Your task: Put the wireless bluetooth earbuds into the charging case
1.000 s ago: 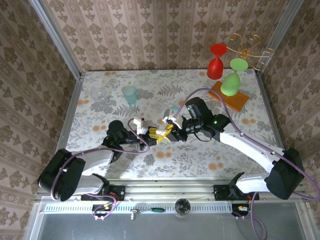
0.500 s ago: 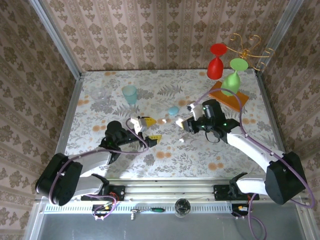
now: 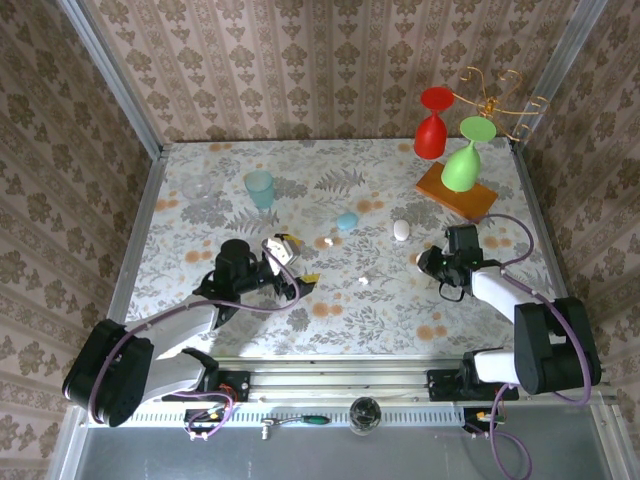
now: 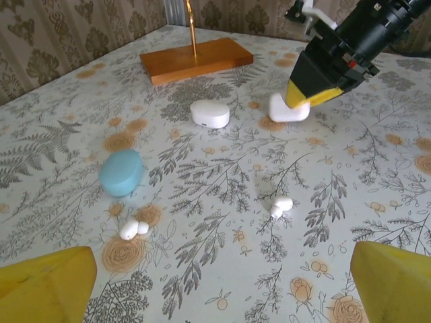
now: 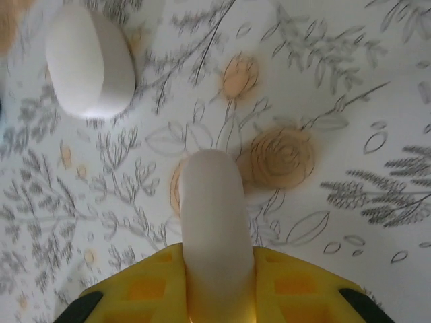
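Observation:
Two small white earbuds lie on the floral table: one (image 3: 364, 281) (image 4: 281, 204) in the middle, another (image 3: 329, 241) (image 4: 133, 229) beside a blue pebble-like case (image 3: 346, 221) (image 4: 122, 172). My left gripper (image 3: 300, 261) (image 4: 222, 296) is open just short of them, with nothing between its yellow fingertips (image 4: 47, 282). My right gripper (image 3: 422, 260) (image 5: 215, 262) is shut on a white charging case (image 5: 214, 215) (image 4: 289, 108), held low over the table at the right. A second white case (image 3: 401, 230) (image 4: 209, 114) (image 5: 89, 62) rests nearby.
A wooden base (image 3: 458, 190) (image 4: 195, 59) at the back right carries a gold stand with a red goblet (image 3: 433, 125) and a green goblet (image 3: 465, 160). A teal cup (image 3: 259, 187) and a clear glass bowl (image 3: 198, 189) stand at the back left.
The two grippers met at the table's middle; now my left gripper has opened. My right arm has swung right with the white case. An earbud now lies in the middle.

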Robot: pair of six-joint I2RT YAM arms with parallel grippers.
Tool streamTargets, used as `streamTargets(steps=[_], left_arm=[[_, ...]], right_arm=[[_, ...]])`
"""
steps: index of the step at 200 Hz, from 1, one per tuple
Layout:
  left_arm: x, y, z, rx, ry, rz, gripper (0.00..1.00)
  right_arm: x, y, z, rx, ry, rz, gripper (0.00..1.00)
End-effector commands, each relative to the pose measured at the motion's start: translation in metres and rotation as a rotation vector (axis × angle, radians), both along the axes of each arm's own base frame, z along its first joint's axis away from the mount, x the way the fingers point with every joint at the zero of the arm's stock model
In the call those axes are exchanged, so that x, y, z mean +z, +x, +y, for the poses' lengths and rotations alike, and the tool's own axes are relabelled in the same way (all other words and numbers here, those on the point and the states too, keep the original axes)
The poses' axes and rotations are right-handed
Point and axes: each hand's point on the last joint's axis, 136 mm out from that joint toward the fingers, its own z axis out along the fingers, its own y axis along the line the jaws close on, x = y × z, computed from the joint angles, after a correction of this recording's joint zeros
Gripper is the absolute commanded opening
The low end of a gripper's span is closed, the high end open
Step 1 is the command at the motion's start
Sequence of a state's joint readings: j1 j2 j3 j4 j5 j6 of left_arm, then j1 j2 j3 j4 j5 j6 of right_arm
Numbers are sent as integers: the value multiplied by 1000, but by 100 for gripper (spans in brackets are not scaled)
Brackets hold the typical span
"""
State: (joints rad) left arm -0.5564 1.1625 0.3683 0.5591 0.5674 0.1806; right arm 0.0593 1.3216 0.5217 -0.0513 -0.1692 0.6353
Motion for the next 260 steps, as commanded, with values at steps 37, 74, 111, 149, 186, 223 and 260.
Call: streamTargets(steps=[37,74,111,149,186,223,260], left_arm=[[12,26,15,164,23,17,98],[0,55,46,382,92,82,98],[-11,73,75,554,115,185,98],[-30,86,106,704,191,326,99],[-40,99,125,831,216,444,100],[-52,101,120,819,252,543,100],[-55,98,109,757,243,557,100]], right_arm=[[-2,-5,-26,-130,-67,10,53],[23,-4,-31,-98,-128,-46,67],[46,4,-12,26,-193,-111,73],[71,16,33,209,-256,-194,73],[82,27,72,329,-270,-219,74],[63,51,69,316,-350,-129,74],[40,79,50,314,-507,-2,75]])
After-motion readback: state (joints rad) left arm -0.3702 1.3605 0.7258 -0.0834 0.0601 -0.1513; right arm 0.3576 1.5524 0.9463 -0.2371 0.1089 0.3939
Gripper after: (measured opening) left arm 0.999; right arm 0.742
